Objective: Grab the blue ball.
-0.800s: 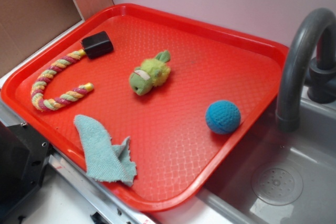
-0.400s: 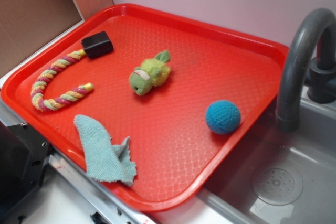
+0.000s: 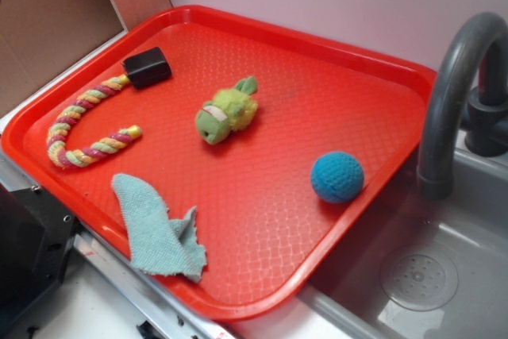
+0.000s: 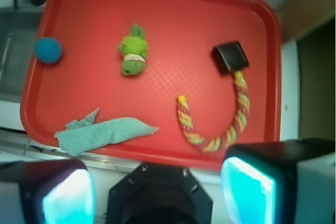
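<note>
Blue ball (image 3: 337, 177) at lower right of the red tray (image 3: 317, 77), green plush toy (image 3: 225, 113) mid-frame, gripper (image 4: 157, 184) at wrist view's bottom, jaws wide, holding nothing

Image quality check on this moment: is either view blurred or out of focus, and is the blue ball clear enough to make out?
Exterior view: sharp and evenly lit, the blue ball shows its knit texture and a soft shadow on the red tray. Wrist view: softer overall, the ball is small and smooth-looking near the tray's left edge, and the gripper pads are badly out of focus, glowing cyan.
</note>
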